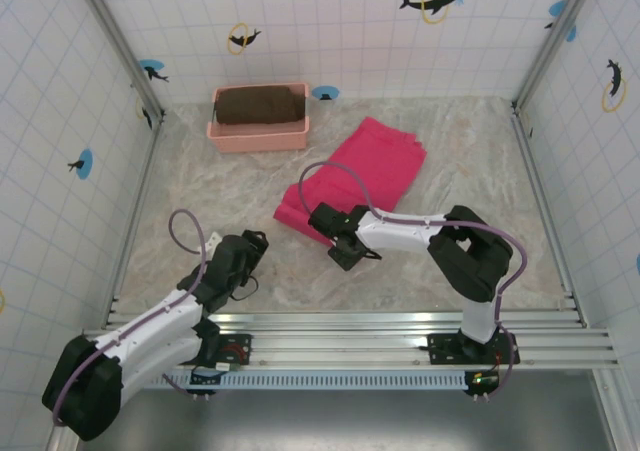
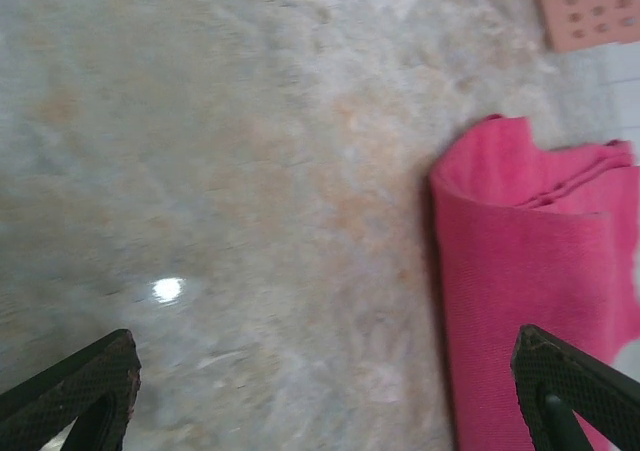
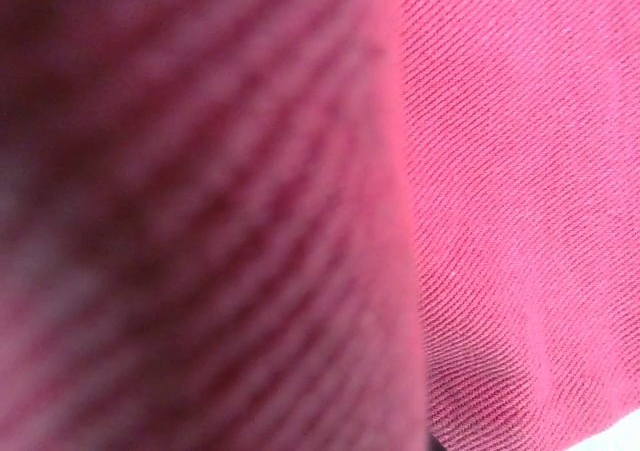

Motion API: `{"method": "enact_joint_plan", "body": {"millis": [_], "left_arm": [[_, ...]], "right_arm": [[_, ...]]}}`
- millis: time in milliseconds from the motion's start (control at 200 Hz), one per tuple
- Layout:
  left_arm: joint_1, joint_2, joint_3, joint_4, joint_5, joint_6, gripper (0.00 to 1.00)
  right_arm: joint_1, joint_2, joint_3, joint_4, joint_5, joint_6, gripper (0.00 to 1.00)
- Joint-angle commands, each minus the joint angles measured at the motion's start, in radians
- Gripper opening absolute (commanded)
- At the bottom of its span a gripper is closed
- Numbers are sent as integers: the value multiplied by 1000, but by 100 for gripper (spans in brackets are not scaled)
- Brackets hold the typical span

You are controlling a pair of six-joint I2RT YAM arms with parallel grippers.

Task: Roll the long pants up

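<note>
Tiled walls, dolphin stickers; marbled bench. Magenta long pants folded into strip, lying diagonally at bench centre, near end by right arm. Narrow right end effector at that near end, fabric pressed against wrist camera; looks pinched on hem. Wide, empty left end effector over bare bench just beside pants' left edge. Pink basket with brown cloth at back, well apart. Step: starting roll from near end, judged early. Next: turn hem over onto strip; left side needs matching grip so roll runs straight.
</note>
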Motion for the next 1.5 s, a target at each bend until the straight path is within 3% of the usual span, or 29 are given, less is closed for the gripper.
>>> {"method": "enact_joint_plan", "body": {"millis": [0, 175, 425, 605, 736, 836, 1121, 1161, 1221, 1261, 1316, 1461, 1496], "left_arm": [[2, 33, 2, 388, 15, 5, 97], [3, 194, -2, 608, 80, -2, 97], [2, 418, -16, 796, 125, -6, 97], [6, 651, -22, 1051, 145, 0, 97], [16, 917, 6, 1355, 170, -27, 97], [25, 1000, 59, 1357, 195, -9, 97], [81, 1051, 138, 1350, 302, 31, 96], [86, 1080, 150, 1354, 327, 31, 91], [94, 1124, 163, 1355, 372, 45, 68], [102, 1151, 168, 1355, 404, 63, 46], [116, 1189, 168, 1355, 450, 83, 0], [137, 1237, 127, 1323, 511, 98, 0], [137, 1222, 120, 1262, 519, 100, 0]], "right_arm": [[-3, 61, 1, 0, -133, -29, 0], [-6, 81, 20, -3, -151, -24, 0], [-6, 79, 45, -7, -168, -24, 0], [-7, 64, 40, -19, -181, -29, 0], [-6, 46, 25, -33, -188, -39, 0], [-4, 32, 16, -44, -191, -42, 0], [4, 37, 45, -73, -189, -43, 0], [8, 37, 52, -76, -190, -44, 0], [8, 38, 64, -79, -190, -44, 0], [10, 41, 70, -84, -191, -48, 0], [10, 46, 76, -89, -192, -56, 0], [10, 25, 82, -117, -153, -70, 0], [10, 5, 83, -127, -129, -69, 20]]}}
